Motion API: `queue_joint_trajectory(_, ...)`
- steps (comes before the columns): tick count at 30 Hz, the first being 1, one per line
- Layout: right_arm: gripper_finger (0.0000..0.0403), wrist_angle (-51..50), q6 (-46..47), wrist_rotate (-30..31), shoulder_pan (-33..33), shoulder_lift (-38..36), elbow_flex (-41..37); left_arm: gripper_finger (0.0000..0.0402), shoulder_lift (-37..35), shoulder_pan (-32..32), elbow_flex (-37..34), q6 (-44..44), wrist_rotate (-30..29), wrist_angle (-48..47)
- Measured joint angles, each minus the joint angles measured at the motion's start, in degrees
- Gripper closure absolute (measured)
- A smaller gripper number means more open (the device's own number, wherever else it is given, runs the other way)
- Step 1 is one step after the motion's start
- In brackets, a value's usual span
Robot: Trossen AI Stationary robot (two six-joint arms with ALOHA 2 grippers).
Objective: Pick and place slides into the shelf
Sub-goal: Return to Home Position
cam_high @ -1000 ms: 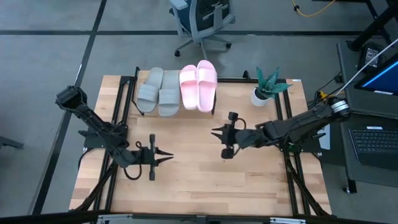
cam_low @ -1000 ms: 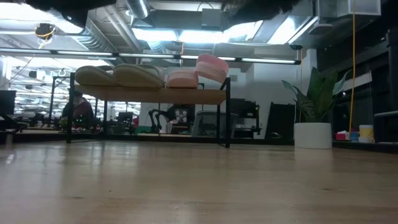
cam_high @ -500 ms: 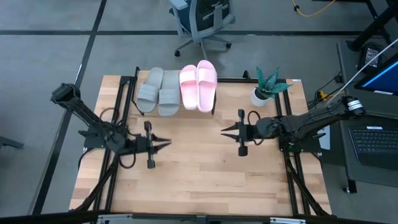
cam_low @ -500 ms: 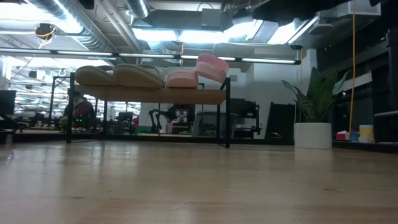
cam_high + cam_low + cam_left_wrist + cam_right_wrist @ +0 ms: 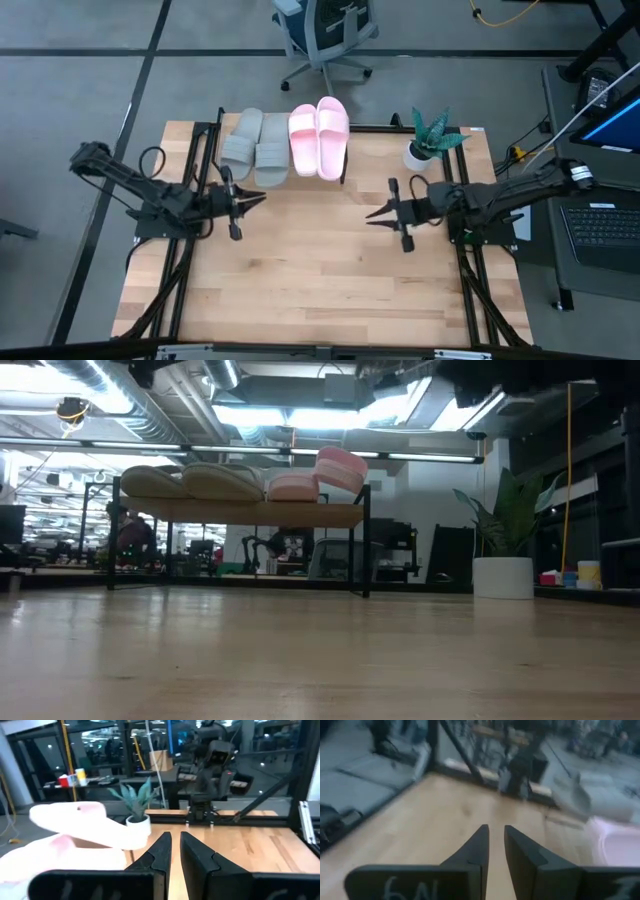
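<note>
All four slides sit on the shelf [image 5: 262, 513] at the far edge of the table [image 5: 330, 290]. The two grey-green slides [image 5: 255, 148] are on the left arm's side, and the two pink slides [image 5: 320, 138] are right beside them. Your left gripper [image 5: 258, 197] and right gripper [image 5: 372, 216] hang above the table, well apart. Both have their fingers pinched narrow and hold nothing.

Four slides [image 5: 285, 145] are covering nearly all of the shelf [image 5: 345, 168] from above, hiding its plank. Past the left wrist, the pink slides [image 5: 75, 826] are blurring up close and running off the frame. Past the right wrist, a grey-green slide [image 5: 600, 802] is smearing beyond detail. An office chair [image 5: 325, 35] is being cropped at the far edge.
</note>
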Motion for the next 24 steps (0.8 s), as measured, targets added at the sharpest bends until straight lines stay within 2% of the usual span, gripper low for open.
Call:
queue_joint_trajectory(2,0.0341,0.4,0.0,-4.1,-1.6,-2.4,0.0,0.0368,-1.2,0.6,0.1,0.1,-0.1,-1.0)
queue_joint_trajectory(6,0.0341,-2.1,0.0,-5.1,-5.1,-7.2,0.0,0.0368,-4.7,1.2,0.1,1.8,-2.1,-4.0)
queue_joint_trajectory(10,0.0341,-5.9,-0.1,-5.3,-7.6,-11.6,0.0,0.0368,-7.6,2.0,-1.7,-1.4,-5.2,-6.2)
queue_joint_trajectory(14,0.0341,-9.7,-0.2,-10.3,-9.1,-14.9,-0.1,0.0368,-8.5,3.5,-5.5,-3.8,-5.3,-4.6)
queue_joint_trajectory(18,0.0341,-10.1,-0.3,-14.6,-9.7,-17.6,-2.6,0.0368,-9.0,5.3,-9.3,-2.7,-6.0,-4.3)
queue_joint_trajectory(21,0.0341,-9.2,1.2,-14.7,-10.0,-20.3,-5.7,0.0368,-12.7,5.6,-10.2,-1.3,-8.1,-4.1)
queue_joint_trajectory(24,0.0341,-7.9,2.5,-14.7,-10.0,-23.2,-9.1,0.0368,-17.3,5.6,-11.4,0.9,-6.6,-4.0)
